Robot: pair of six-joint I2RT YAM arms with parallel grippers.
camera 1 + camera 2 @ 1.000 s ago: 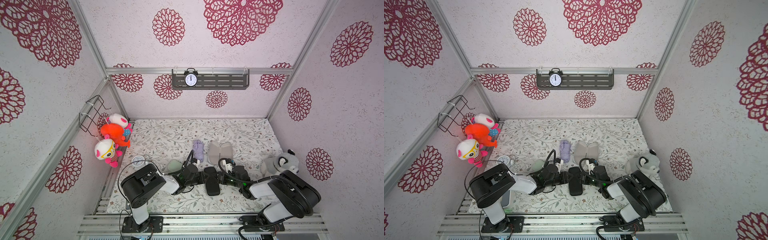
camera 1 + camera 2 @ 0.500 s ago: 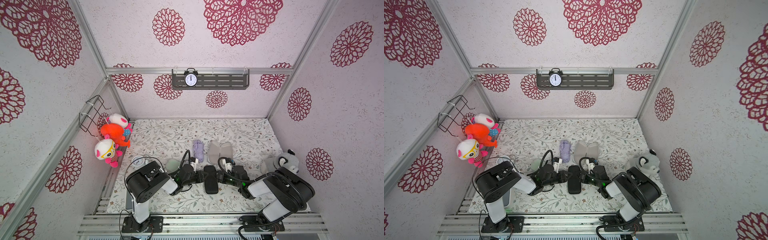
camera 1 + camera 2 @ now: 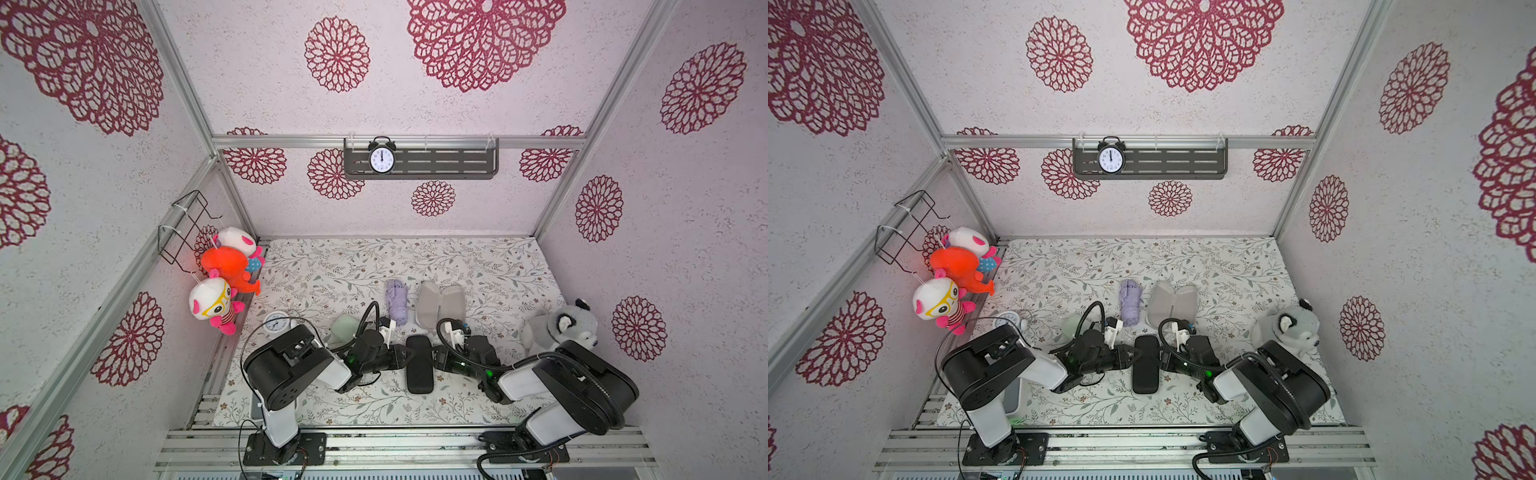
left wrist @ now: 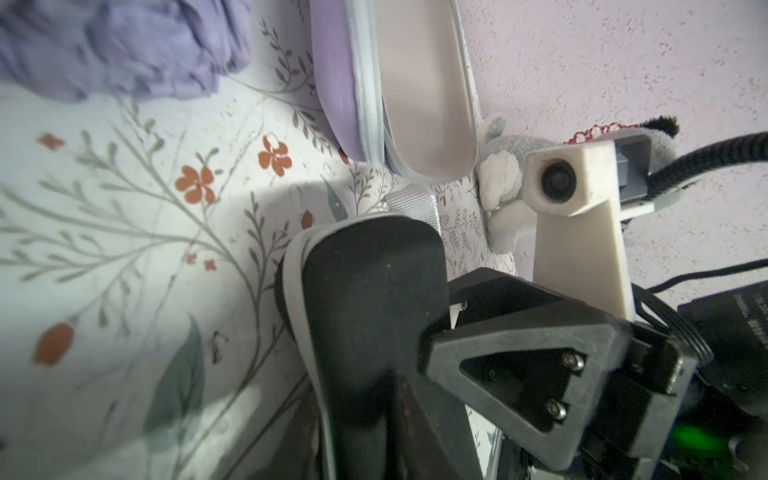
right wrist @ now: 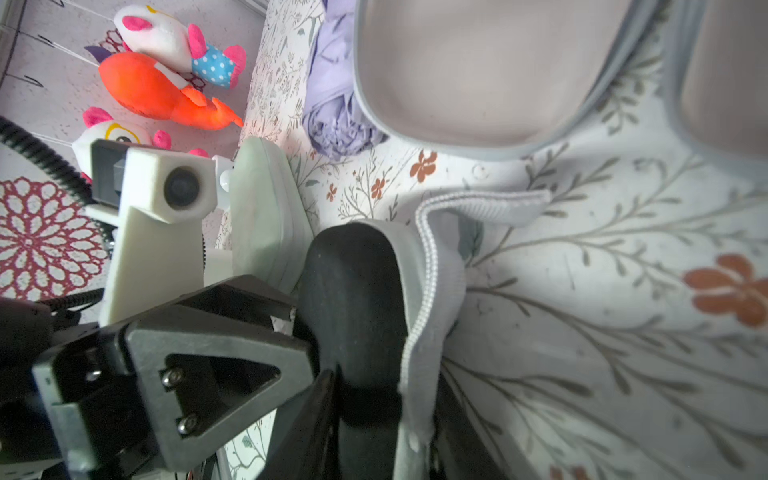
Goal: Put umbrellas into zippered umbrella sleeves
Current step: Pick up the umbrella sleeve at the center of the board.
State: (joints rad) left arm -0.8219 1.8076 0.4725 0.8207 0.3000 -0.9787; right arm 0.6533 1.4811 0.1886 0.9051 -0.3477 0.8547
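Note:
The black sleeve (image 3: 419, 365) lies lengthwise near the table's front middle in both top views, its halves together and grey zipper tape (image 5: 432, 299) along one edge. My left gripper (image 3: 406, 358) presses it from the left side and my right gripper (image 3: 434, 359) from the right. In the left wrist view the sleeve (image 4: 365, 299) runs between the jaws of the left gripper (image 4: 361, 415). The right gripper (image 5: 374, 407) clamps it the same way. Behind lie the lilac umbrella (image 3: 395, 296) and the open lilac sleeve (image 3: 440, 303) showing grey lining. The shut mint green sleeve (image 3: 344, 328) stands by the left arm.
A grey plush husky (image 3: 559, 328) sits at the right edge. A small white alarm clock (image 3: 276, 324) stands at the left edge, with plush toys (image 3: 226, 266) hanging on the left wall above it. The floral mat (image 3: 374, 257) stretches to the back wall.
Both grippers' jaws have narrowed onto the black sleeve. The left arm has swung slightly; the sleeve has hardly moved.

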